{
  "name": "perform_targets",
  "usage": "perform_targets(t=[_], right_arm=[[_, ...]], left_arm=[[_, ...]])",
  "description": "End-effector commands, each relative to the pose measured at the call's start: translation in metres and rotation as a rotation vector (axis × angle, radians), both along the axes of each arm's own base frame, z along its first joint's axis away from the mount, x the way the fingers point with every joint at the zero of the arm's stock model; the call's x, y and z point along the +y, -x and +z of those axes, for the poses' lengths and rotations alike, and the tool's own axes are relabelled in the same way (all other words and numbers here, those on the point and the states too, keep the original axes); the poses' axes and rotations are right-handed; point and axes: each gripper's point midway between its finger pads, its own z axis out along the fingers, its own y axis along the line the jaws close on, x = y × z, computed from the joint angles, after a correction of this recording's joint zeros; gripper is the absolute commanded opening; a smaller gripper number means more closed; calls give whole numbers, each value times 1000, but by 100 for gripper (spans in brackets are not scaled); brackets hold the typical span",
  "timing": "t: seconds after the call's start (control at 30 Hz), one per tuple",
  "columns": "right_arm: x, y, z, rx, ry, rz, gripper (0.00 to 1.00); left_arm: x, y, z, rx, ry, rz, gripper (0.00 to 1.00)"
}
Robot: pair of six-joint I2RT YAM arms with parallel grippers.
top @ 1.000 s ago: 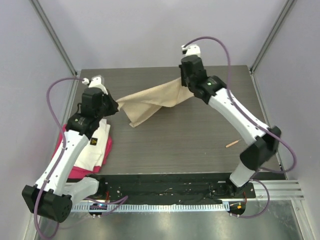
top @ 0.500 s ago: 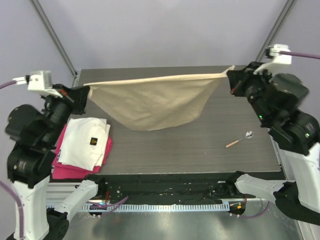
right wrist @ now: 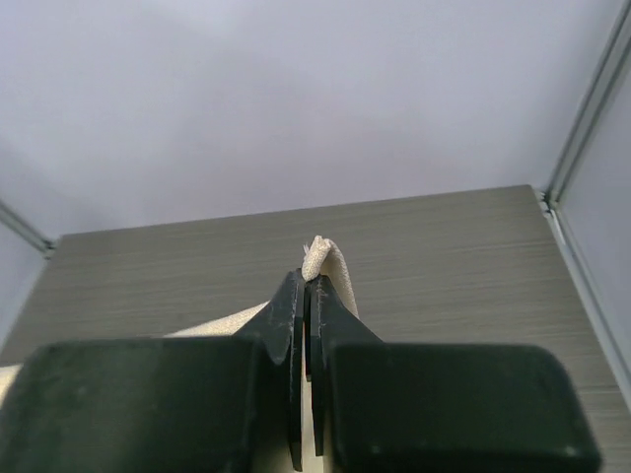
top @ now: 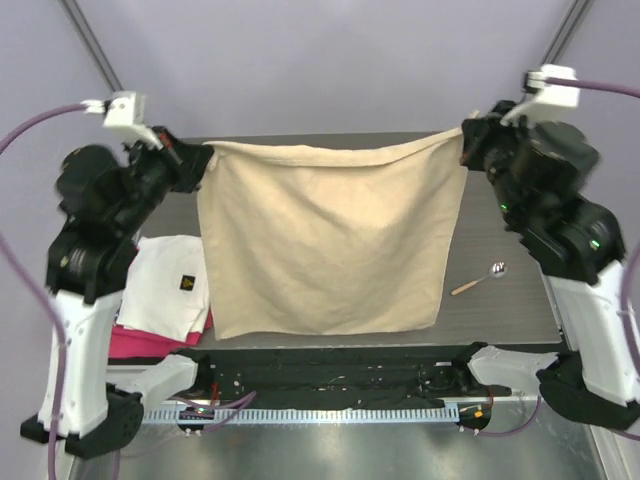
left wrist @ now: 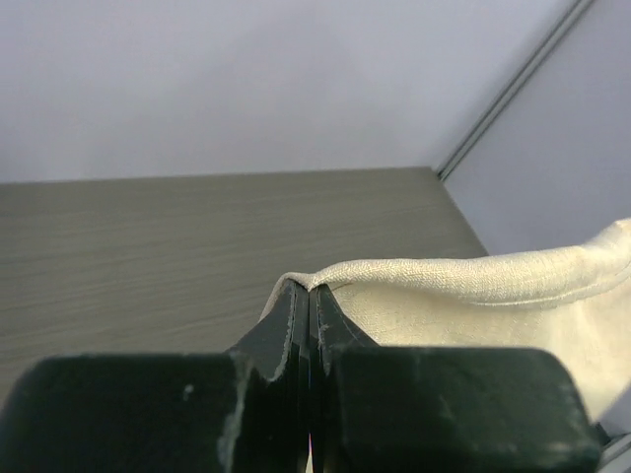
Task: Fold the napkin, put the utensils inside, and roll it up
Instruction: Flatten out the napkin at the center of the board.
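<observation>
White-and-black arms [top: 75, 340] carry looping purple cables [top: 605, 89].

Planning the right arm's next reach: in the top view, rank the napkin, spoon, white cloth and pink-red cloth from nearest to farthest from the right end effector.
1. napkin: corner pinched in the right end effector.
2. spoon: lying below it, right side.
3. white cloth and pink-red cloth: stacked at far left, too close to call.

White cloth [top: 165, 300] with dark logo lay atop pink-red cloth [top: 150, 344], near left edge of table [top: 500, 312]. Table surface: dark grey wood grain. Pale walls [top: 330, 60] enclosed table.
</observation>
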Motion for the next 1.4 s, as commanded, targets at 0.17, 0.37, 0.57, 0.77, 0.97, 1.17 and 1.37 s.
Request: perform_targets(t=[0.17, 0.37, 0.57, 0.77, 0.97, 1.17, 1.37], right_arm=[[-9, -117, -51, 111, 116, -126, 1], [-7, -137, -68, 134, 122, -110, 1], [-7, -104, -54, 82, 36, -66, 1], [-28, -38, -33, 4, -6, -56, 1], [-38, 11, 3, -57, -69, -21, 1], [-36, 29, 34, -138, -123, 22, 1], [-36, -60, -11, 25, -15, -135, 1]], left_arm=[[-19, -112, -55, 180, -71, 51, 0], [-11, -130, -59, 162, -106, 105, 0], [-11, -98, -28, 10, -105, 50, 0], [-5, -41, 1, -67, -106, -2, 0], [12, 4, 27, -113, -76, 30, 0], [13, 24, 38, -88, 5, 27, 0], [6, -64, -23, 97, -62, 103, 0]])
